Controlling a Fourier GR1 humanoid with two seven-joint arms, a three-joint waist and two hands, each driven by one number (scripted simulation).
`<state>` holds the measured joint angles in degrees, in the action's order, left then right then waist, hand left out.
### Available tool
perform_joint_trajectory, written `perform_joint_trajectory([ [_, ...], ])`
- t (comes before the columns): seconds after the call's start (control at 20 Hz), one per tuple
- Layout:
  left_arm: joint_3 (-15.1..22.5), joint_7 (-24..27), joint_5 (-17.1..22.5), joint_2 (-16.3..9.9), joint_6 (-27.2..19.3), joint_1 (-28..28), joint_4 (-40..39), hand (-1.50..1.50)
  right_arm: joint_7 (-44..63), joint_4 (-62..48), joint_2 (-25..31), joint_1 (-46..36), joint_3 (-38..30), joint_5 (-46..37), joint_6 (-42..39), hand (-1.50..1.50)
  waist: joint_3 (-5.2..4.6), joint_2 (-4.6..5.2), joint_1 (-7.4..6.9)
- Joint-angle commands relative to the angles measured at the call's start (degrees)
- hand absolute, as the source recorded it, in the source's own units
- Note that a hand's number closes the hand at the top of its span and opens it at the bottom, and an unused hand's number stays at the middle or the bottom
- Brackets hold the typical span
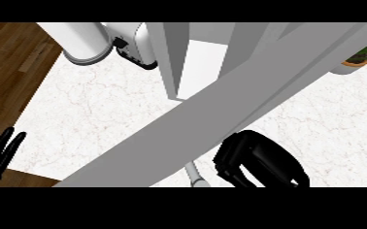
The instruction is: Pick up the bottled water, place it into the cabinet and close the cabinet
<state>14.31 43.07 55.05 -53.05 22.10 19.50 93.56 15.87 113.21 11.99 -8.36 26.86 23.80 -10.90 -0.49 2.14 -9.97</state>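
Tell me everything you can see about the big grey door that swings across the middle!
The cabinet door is a long, flat, plain grey panel, smooth and matte, with no handle showing. It stands open, running slantwise from the lower left up to the upper right, and it hides part of the white marbled counter. Behind it the cabinet's pale inside shows. The black right hand is right against its lower edge, fingers curled; whether it actually touches the door cannot be told.

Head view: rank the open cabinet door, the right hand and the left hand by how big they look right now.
1. Cabinet door, a long grey slab slanting across the frame; likely near the camera, so it may look oversized.
2. Right hand, fingers curled.
3. Left hand, only its fingers show at the edge.
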Motion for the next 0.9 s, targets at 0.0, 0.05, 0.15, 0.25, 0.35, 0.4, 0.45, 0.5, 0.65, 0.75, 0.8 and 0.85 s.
perform_joint_trajectory([
  [0.0,-0.71,0.48,1.28,-0.13,2.4,0.38,-1.1,-1.5,1.75,-11.86,-5.58,-11.44,-7.39,-2.39,7.04,1.5,0.17,-0.23,1.19],
  [0.05,-0.39,0.49,0.57,0.06,2.52,0.68,-1.44,-1.5,2.84,-14.32,-6.88,-14.75,-8.4,-3.02,8.92,1.5,0.15,-0.48,1.63],
  [0.15,-1.48,0.04,1.81,-0.72,2.99,0.85,-0.3,-1.5,3.56,-21.05,-8.16,-21.46,-10.38,-4.42,10.47,1.5,0.28,-0.7,1.77],
  [0.25,-2.07,0.0,2.6,-0.6,3.75,1.69,-1.26,-1.5,1.67,-28.14,-9.17,-26.36,-13.44,-5.03,11.44,1.5,0.36,-0.71,2.53],
  [0.35,-2.77,-0.85,3.5,-0.85,3.53,1.5,-0.52,-1.5,0.48,-35.87,-8.28,-32.02,-15.68,-4.77,9.26,1.5,0.44,-0.69,3.26],
  [0.4,-2.35,0.13,1.95,0.2,3.67,1.59,-1.43,-1.5,0.96,-38.66,-8.32,-34.65,-16.43,-5.74,10.36,1.5,0.36,-0.69,3.18],
  [0.45,-2.98,-1.15,3.09,-0.74,4.42,0.21,-1.34,-1.5,-1.36,-41.69,-9.57,-35.15,-15.83,-5.99,9.52,1.5,0.41,-0.5,3.69],
  [0.5,-3.2,-0.91,3.29,-0.52,4.35,0.91,-0.81,-1.5,-0.18,-42.51,-8.25,-37.42,-17.8,-5.24,9.2,1.5,0.42,-0.62,3.41],
  [0.65,-2.99,-0.85,2.24,0.51,4.63,0.74,-1.82,-1.5,-3.32,-45.51,-9.68,-38.27,-18.26,-6.3,10.14,1.5,0.39,-0.62,4.15],
  [0.75,-2.71,-0.89,1.55,0.84,3.8,1.59,1.17,-1.5,-3.93,-47.6,-9.36,-38.96,-17.96,-6.63,8.94,1.5,0.47,-0.85,3.85],
  [0.8,-3.61,-1.44,2.4,0.34,4.32,0.85,-0.41,-1.5,-4.34,-48.32,-9.6,-39.27,-17.92,-6.68,8.77,1.5,0.44,-0.69,4.17],
  [0.85,-3.06,-1.61,1.78,1.12,3.73,0.78,-0.72,-1.5,-4.27,-48.47,-9.67,-39.7,-18.63,-6.22,8.98,1.5,0.42,-0.72,4.52],
])
